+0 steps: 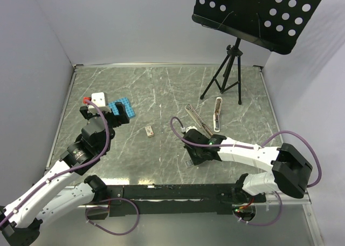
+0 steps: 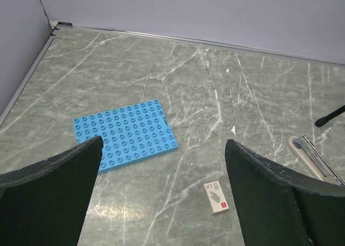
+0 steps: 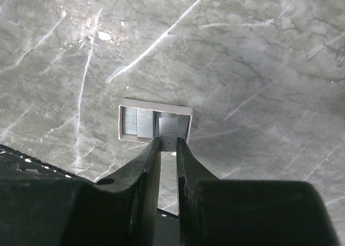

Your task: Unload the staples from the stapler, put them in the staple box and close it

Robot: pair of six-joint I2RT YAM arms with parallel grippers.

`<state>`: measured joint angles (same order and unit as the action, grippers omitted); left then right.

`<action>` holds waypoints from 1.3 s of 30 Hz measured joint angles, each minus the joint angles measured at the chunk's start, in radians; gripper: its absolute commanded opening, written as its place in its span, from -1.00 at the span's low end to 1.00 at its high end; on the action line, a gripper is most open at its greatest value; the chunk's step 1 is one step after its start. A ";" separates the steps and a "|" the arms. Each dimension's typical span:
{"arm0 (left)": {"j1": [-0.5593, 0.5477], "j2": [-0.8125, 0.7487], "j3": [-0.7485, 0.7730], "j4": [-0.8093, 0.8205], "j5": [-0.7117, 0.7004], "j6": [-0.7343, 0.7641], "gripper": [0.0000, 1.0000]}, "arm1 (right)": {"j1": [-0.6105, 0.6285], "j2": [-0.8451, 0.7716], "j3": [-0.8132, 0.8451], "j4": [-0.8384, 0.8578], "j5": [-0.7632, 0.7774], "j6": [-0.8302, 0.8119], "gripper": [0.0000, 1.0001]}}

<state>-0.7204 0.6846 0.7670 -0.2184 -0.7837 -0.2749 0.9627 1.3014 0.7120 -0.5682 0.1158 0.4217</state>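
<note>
Two risks stand out. The right gripper (image 3: 168, 144), close to the bench's near edge, has its jaws pinched almost shut on a staple strip (image 3: 168, 128) at the lip of a small tray (image 3: 153, 104). With so thin a hold the strip could slip or snap, or the tray could drag along. The left gripper (image 2: 164, 149) hangs wide open and empty over the blue studded plate (image 2: 125, 135), toward the left edge. The stapler (image 1: 218, 114) lies nearer the right edge, swung open in a V: slim white bar, brownish inside, silvery rail (image 1: 197, 119) bared.

slim white stapler (image 1: 218, 113) lies flat, splayed open, brownish inside up.
</note>
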 measured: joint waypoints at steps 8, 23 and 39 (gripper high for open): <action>0.000 0.000 0.000 0.000 0.000 0.000 0.99 | 0.000 0.000 0.000 0.000 -0.002 0.008 -0.63; 0.000 0.000 0.000 0.000 0.000 0.000 0.99 | 0.000 0.038 0.000 0.014 -0.006 0.022 -0.62; 0.000 0.001 0.000 0.000 0.000 0.000 0.99 | 0.022 0.037 0.000 0.013 -0.003 0.043 -0.63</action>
<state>-0.7204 0.6853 0.7670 -0.2184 -0.7834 -0.2749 0.9844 1.3388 0.7120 -0.5549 0.1123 0.4644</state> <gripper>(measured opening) 0.995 0.207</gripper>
